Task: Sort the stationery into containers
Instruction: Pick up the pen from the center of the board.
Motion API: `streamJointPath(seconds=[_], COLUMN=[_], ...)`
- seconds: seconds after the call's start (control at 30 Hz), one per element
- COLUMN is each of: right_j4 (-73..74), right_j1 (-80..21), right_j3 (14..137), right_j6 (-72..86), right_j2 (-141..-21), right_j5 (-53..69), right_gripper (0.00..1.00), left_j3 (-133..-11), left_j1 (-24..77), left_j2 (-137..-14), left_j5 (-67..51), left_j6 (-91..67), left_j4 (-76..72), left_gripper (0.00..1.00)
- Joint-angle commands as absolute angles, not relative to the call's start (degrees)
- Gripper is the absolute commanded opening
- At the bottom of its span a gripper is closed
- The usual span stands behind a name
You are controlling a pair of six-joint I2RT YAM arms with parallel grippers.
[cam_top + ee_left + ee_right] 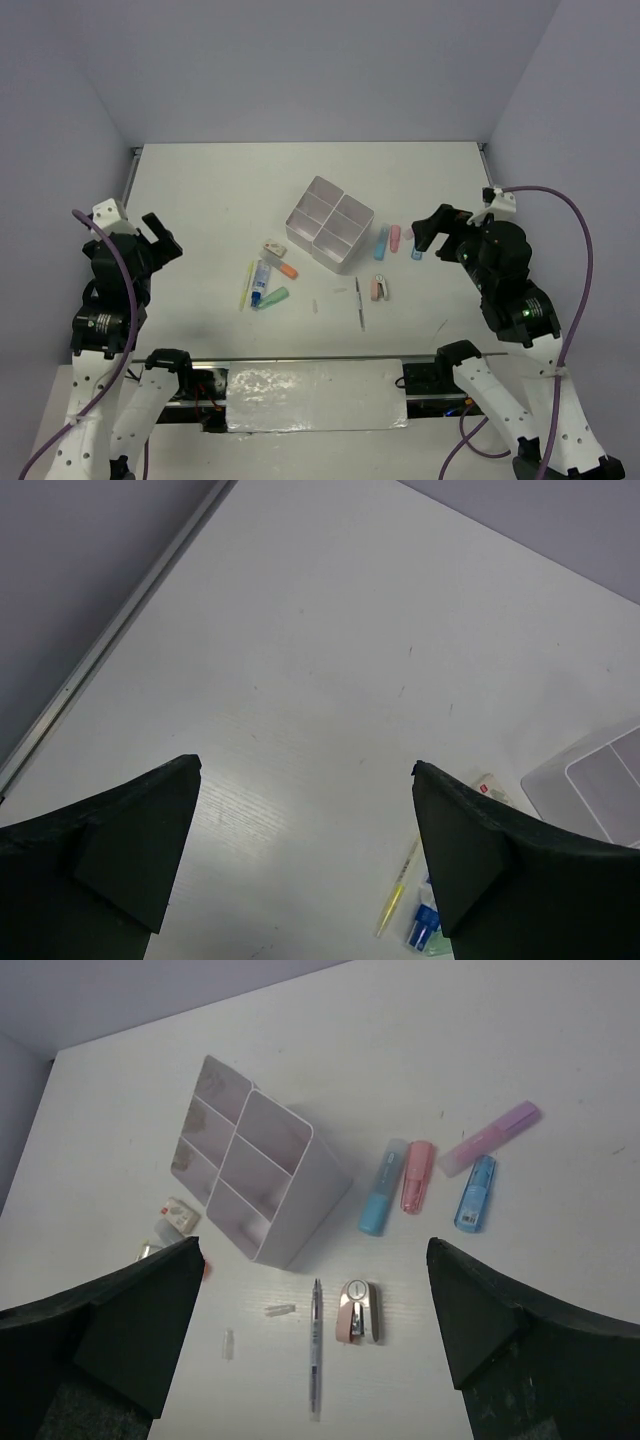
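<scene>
The white table (200,190) carries everything. At its near left the left gripper (160,238) hangs over bare tabletop, jaws spread wide and holding nothing. At its near right the right gripper (428,232) does the same, just right of the highlighters.

The box (357,247) stands mid-table, turned corner-on, and the stationery lies around it on the table.

- **Left of the box:** a tube (261,280), a yellow pen (246,285), a green highlighter (272,297), an orange highlighter (286,268) and an eraser (273,249).
- **Right of the box:** a blue highlighter (381,241) and a pink highlighter (395,238) lie side by side.
- **Nearer, right of centre:** a pen (359,303) and a pink stapler (380,290).

The right wrist view separates what the top view blurs. It shows a purple highlighter (490,1138) and a darker blue one (475,1192) right of the pink one. It also shows two tiny clear caps (279,1310) near the pen, and the box's six cells.

The left wrist view catches only the far left corner of the box (600,790), plus the eraser, yellow pen and tube cap.
</scene>
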State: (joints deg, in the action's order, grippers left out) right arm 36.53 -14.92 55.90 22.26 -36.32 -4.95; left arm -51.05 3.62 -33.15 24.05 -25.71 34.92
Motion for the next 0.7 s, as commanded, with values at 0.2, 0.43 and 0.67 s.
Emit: streamJointPath(seconds=[0.2, 0.43, 0.67], right_j4=[25.2, 18.5, 33.1], right_j1=[-15.2, -16.7, -41.0], right_j3=[52.1, 47.4, 53.3], right_j6=[25.0, 25.4, 26.9], right_j2=[-30.1, -32.8, -52.9], right_j5=[2.9, 16.4, -15.6], right_gripper=[1.0, 1.0, 1.0], left_j3=[-52.2, -51.7, -51.9], left_j1=[3.7, 3.6, 3.6], left_j2=[-32.3, -32.0, -35.2], left_j5=[26.2, 26.3, 24.3], left_j6=[-30.8, -30.8, -29.3], left_j4=[34.2, 33.5, 33.8], left_gripper=[0.99, 0.99, 0.99])
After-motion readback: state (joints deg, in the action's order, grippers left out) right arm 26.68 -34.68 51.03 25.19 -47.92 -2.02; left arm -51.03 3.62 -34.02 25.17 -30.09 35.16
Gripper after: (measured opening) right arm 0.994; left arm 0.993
